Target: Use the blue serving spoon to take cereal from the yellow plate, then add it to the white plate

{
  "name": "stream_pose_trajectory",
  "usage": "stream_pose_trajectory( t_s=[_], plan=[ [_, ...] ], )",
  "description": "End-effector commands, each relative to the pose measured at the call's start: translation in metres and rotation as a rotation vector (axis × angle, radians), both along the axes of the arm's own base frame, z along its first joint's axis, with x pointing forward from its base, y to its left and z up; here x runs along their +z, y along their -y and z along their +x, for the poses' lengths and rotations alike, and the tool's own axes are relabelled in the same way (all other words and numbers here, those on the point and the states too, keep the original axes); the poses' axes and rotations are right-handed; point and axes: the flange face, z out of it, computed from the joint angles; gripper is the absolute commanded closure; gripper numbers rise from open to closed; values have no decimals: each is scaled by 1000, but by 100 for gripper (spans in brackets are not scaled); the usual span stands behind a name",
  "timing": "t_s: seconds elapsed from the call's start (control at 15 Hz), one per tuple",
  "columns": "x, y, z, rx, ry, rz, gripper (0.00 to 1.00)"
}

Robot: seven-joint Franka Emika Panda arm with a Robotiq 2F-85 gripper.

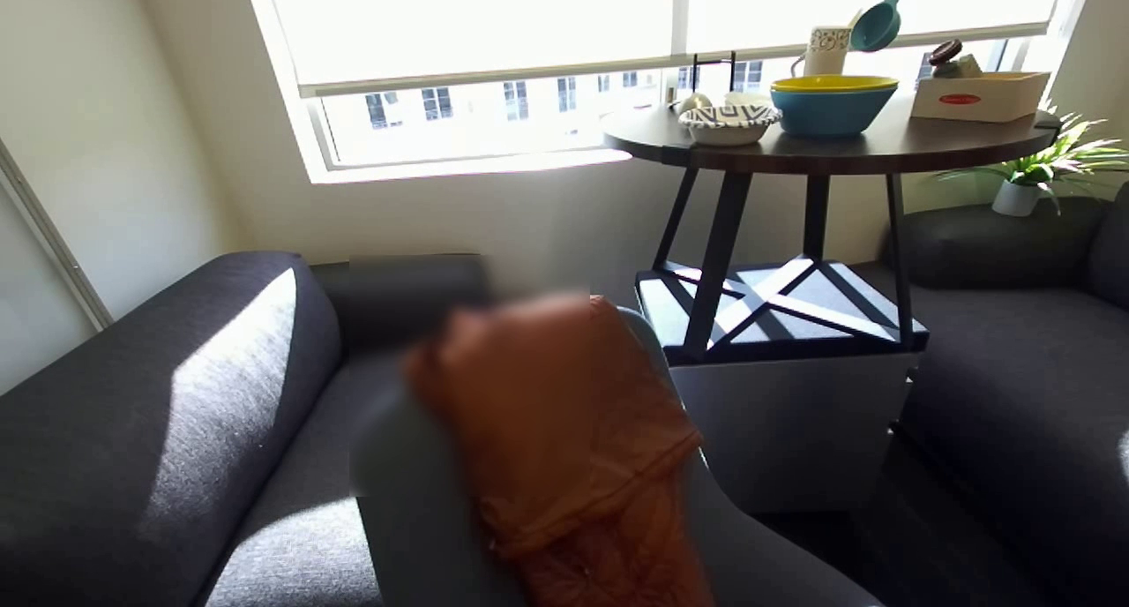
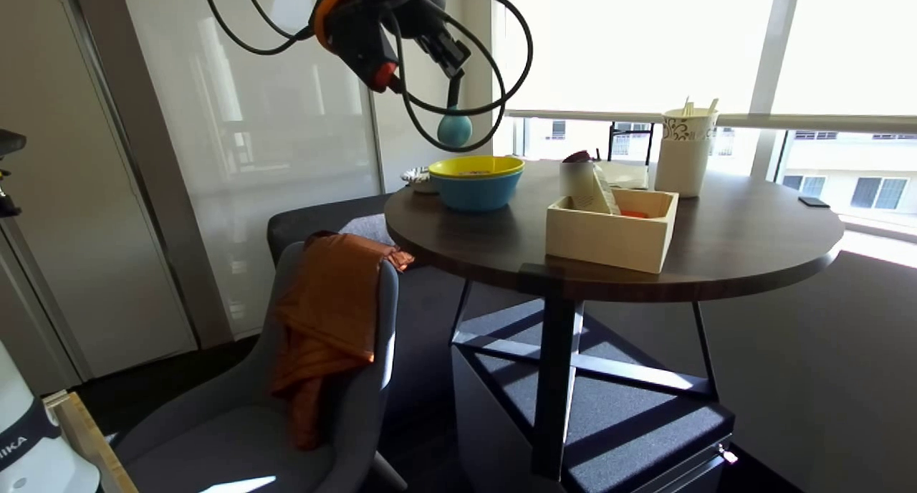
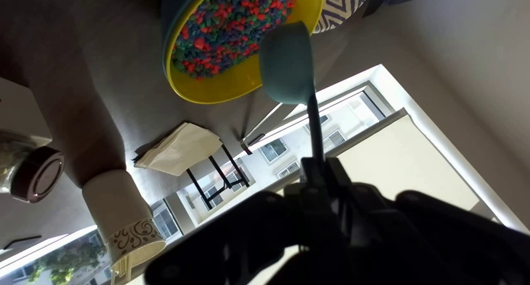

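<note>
The blue serving spoon (image 3: 287, 63) hangs head-down from my gripper (image 3: 325, 169), whose fingers are shut on its dark handle. Its head also shows in both exterior views (image 1: 876, 26) (image 2: 455, 127), in the air above the dishes. The wrist view shows its outer side; I cannot tell whether it holds cereal. The yellow plate (image 3: 223, 86), deep and blue outside, holds red, blue and green cereal and stands on the table (image 1: 829, 83) (image 2: 476, 165). The white plate (image 1: 728, 135), low with a dark zigzag pattern, stands beside it, partly hidden (image 2: 421, 181) and cut off (image 3: 343, 7). My gripper also shows in an exterior view (image 2: 456, 70).
A cream container with sticks (image 2: 684, 156), a pale wooden box (image 2: 609, 235) and napkins (image 3: 182, 148) stand on the round dark table (image 2: 473, 253). A jar with a brown lid (image 3: 37, 173) is near the box. Cables (image 2: 530, 45) loop around the gripper. A chair carries an orange jacket (image 2: 329, 299).
</note>
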Motion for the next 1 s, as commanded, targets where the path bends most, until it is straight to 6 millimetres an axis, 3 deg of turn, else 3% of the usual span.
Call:
stream_pose_trajectory(
  t_s=[0.0, 0.33, 0.67, 0.93],
  plan=[
    [21, 3, 11, -3, 33, -109, 98],
    [48, -11, 37, 7, 114, -356, 98],
    [41, -30, 66, 61, 82, -605, 98],
    [22, -35, 72, 104, 14, -779, 98]
  ],
)
